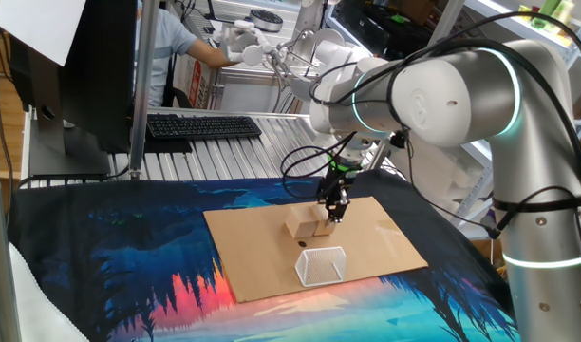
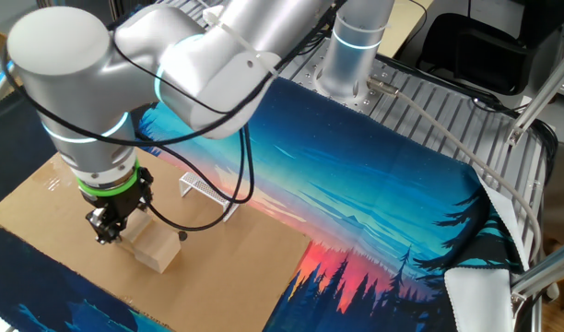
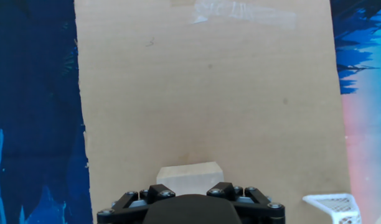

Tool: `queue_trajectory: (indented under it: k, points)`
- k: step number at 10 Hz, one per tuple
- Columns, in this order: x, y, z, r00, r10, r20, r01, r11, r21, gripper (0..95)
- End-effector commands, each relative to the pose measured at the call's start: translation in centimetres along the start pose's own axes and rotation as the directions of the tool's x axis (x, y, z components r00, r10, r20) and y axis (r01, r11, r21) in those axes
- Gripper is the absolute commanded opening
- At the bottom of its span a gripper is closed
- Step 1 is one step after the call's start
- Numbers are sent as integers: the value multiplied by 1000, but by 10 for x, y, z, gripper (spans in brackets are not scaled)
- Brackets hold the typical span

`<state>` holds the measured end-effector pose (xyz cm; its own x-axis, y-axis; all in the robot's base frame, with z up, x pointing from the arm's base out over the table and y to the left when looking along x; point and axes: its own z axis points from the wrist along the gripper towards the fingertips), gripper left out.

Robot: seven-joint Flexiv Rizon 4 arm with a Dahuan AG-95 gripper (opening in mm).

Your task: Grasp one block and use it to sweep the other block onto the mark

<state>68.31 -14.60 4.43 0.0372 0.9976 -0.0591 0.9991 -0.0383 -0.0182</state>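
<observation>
Two pale wooden blocks lie side by side on a brown cardboard sheet [image 1: 262, 256]. My gripper [image 1: 334, 215] stands on the right block [image 1: 322, 228] and looks shut on it. The left block [image 1: 299, 225] touches it. In the other fixed view the gripper [image 2: 106, 231] is at the left end of the blocks [image 2: 158, 247]. The mark [image 1: 302, 244], a tiny dark dot, lies just in front of the left block and also shows in the other fixed view [image 2: 182, 236]. The hand view shows the held block between my fingertips.
A white mesh frame stands on the cardboard just beyond the mark; it also shows in the other fixed view [image 2: 205, 192] and the hand view [image 3: 332, 205]. A colourful cloth [image 1: 110, 266] surrounds the cardboard. A keyboard [image 1: 203, 125] lies behind.
</observation>
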Motion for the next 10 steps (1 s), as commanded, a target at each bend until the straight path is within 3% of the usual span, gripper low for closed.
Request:
queue_trajectory:
  k: [1, 4, 5, 7, 10]
  points:
    - [3, 1, -1, 1000, 5, 0, -5, 1000, 1, 0]
    - [6, 0, -1, 1000, -7, 11, 7, 1000, 3, 0]
    - [1, 1, -3, 998, -54, 40, 54, 998, 12, 0]
    - [-8, 5, -11, 997, -79, 8, 79, 997, 13, 0]
    - [-7, 5, -15, 997, -82, -6, 82, 997, 16, 0]
